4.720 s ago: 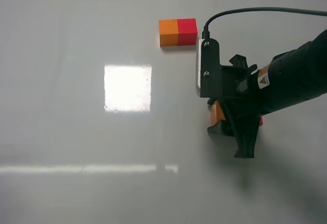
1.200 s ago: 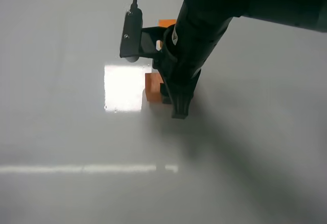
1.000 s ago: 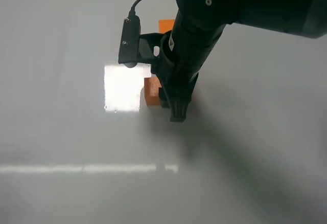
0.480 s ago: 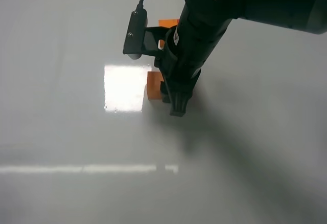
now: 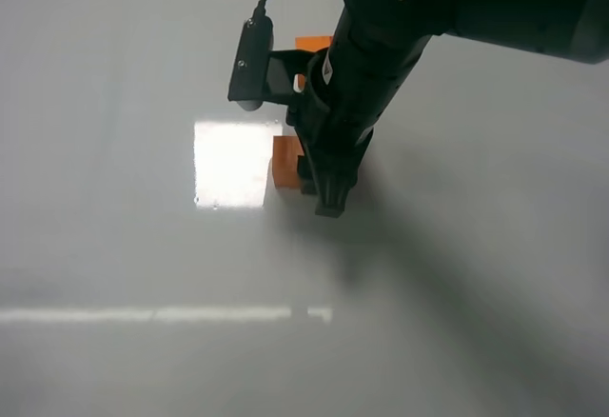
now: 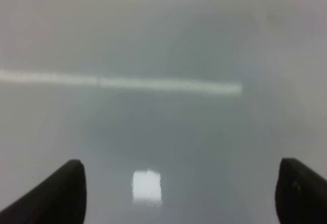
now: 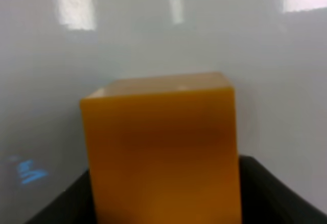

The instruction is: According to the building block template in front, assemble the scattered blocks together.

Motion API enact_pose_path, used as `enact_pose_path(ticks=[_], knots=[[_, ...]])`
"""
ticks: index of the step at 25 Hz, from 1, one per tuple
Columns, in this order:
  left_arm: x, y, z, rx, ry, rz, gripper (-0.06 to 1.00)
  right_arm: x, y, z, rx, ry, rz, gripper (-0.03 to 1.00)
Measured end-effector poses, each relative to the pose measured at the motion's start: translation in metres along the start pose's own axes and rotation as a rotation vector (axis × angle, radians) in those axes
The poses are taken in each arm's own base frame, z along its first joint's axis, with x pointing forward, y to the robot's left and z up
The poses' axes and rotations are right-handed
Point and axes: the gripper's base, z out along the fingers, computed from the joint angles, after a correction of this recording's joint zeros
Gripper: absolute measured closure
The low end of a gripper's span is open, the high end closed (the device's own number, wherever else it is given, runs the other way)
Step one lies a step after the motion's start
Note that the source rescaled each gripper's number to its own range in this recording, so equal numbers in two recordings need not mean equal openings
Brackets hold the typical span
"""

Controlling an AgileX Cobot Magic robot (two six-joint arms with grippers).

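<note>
My right gripper (image 5: 319, 187) reaches in to the middle of the table and is shut on an orange block (image 5: 284, 162). In the right wrist view the orange block (image 7: 161, 147) fills the gap between the dark fingers (image 7: 271, 193). I cannot tell whether the block touches the table. Behind the arm, only an orange corner of the template (image 5: 312, 44) shows; its red half is hidden. No loose red block is in view. My left gripper (image 6: 181, 193) is open and empty over bare table, and it is out of the exterior view.
A bright square light reflection (image 5: 233, 162) lies on the glossy grey table just left of the held block. The right arm (image 5: 457, 17) covers the upper right of the exterior view. A thin reflected light stripe (image 5: 162, 314) runs across the near part.
Since 4.7 s ago the right arm has carried the orange block from the right side to the middle, beside the bright patch. Over the last second it only shifted slightly.
</note>
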Motion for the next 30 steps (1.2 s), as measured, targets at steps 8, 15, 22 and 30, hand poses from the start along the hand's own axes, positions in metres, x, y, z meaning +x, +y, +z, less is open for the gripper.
enact_pose_path(ticks=[8,15,22,30], knots=[[0.000,0.001,0.000,-0.015,-0.001,0.006,0.94,0.007,-0.007,-0.029,0.032,-0.042,0.058,0.41],[0.000,0.003,0.000,-0.030,-0.002,0.013,0.94,0.035,-0.019,-0.117,0.107,-0.214,0.363,0.41],[0.000,0.003,0.000,-0.030,-0.002,0.013,0.94,0.143,-0.049,-0.149,0.264,-0.035,0.913,0.41],[0.000,0.003,0.000,-0.032,-0.002,0.014,0.94,0.262,-0.001,-0.154,0.303,0.200,1.443,0.41]])
